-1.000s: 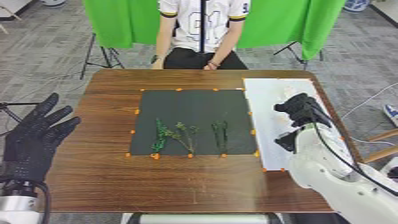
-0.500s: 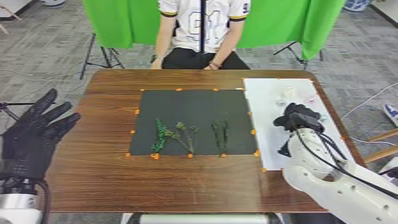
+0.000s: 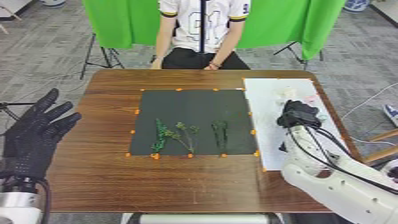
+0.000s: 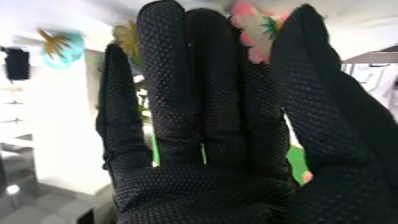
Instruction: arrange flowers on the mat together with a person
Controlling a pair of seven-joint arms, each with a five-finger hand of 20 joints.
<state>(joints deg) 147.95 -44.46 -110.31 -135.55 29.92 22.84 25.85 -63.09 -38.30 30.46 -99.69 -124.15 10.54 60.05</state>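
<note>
Flowers lie on the white sheet at the table's right side: a pale one toward its far end, with a pink one and a light blue one near it. Above the sheet, nearer than the pale flower, is the right hand; in the right wrist view its fingers are straight, with small gaps between some of them, and the thumb stands well apart. It is open and grips nothing; the pink flower shows past the fingertips, between fingers and thumb, though whether it touches them I cannot tell. A yellowish flower is seen behind the fingers. On the dark mat, in the half nearer the robot, three bits of greenery lie side by side, stems toward the near edge: a bright leafy sprig at left, a branching one just beside it, and a thin dark green one farther right. The left hand hangs off the table's left side, fingers spread wide and empty.
</note>
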